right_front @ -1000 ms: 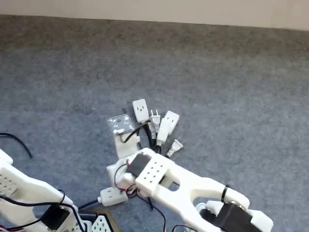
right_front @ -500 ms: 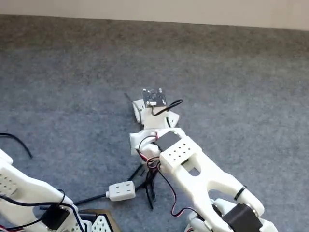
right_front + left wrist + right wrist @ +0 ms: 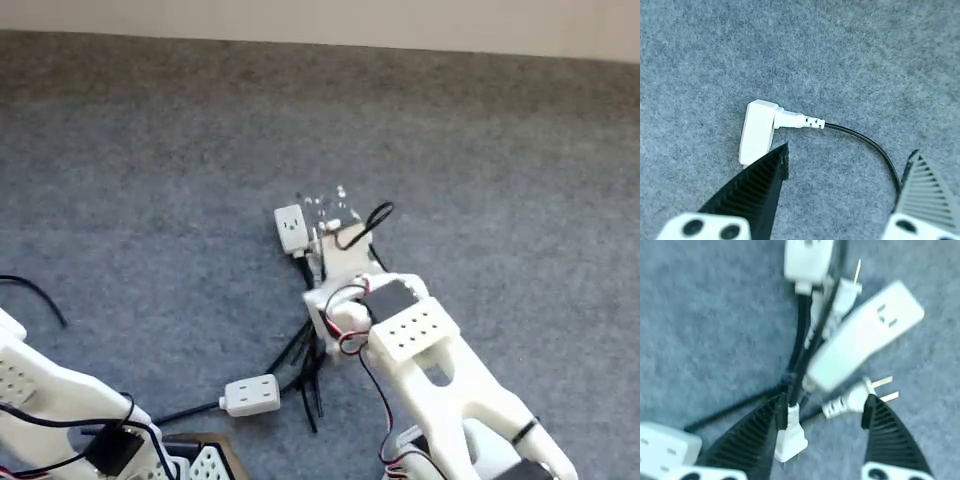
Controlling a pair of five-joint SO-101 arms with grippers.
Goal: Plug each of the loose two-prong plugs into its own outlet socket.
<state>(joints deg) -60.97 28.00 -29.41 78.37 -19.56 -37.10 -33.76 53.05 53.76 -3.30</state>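
Middle of the worktop [image 3: 520, 150], and it's a tangle! The far socket [image 3: 291, 228] lies farthest back, just left of the right arm [image 3: 420, 345], whose wrist hangs over the cluster. Beneath the right jaws the long socket [image 3: 862, 335] lies slantwise. The first plug [image 3: 857, 396] sits just beside its end, the second plug [image 3: 790, 437] lies between the jaws, and the third plug [image 3: 842, 292] is beside the cords [image 3: 800, 340]. Toward the near edge, the lone socket [image 3: 250, 395] lies apart, well away from the left jaws. The left arm [image 3: 60, 410] sits at the near left corner.

Plugs [image 3: 849, 401] blurred, outlet socket [image 3: 807, 257] edge-cut
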